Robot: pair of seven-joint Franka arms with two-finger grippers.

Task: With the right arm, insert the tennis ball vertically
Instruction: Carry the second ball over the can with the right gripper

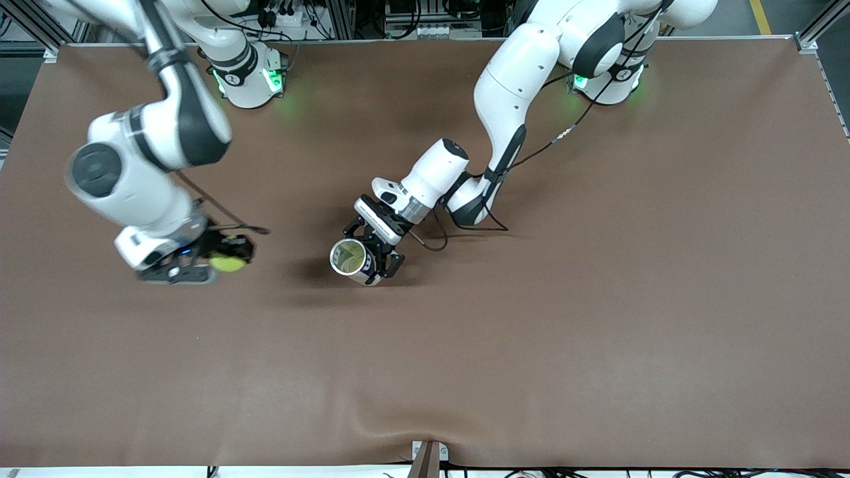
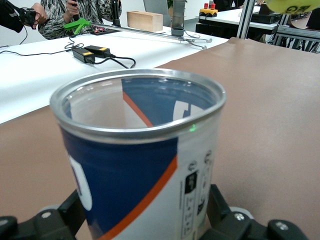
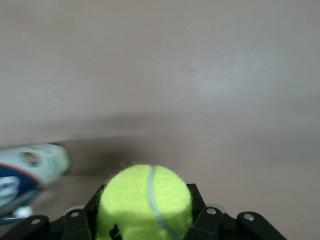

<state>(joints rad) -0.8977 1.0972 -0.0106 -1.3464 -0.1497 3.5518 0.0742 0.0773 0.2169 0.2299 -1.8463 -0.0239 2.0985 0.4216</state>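
A yellow-green tennis ball sits in my right gripper, which is shut on it, well above the brown table toward the right arm's end. An open-topped blue, white and orange can is held tilted in the air near the middle of the table. My left gripper reaches in from the side with a finger on each flank of the can, jaws spread wide. The right wrist view catches the can at its edge. The ball shows at the rim of the left wrist view.
The left arm's black cable loops onto the table beside its wrist. A small bracket sits at the table edge nearest the front camera. The left wrist view shows a white bench with cables and a wooden block past the table's edge.
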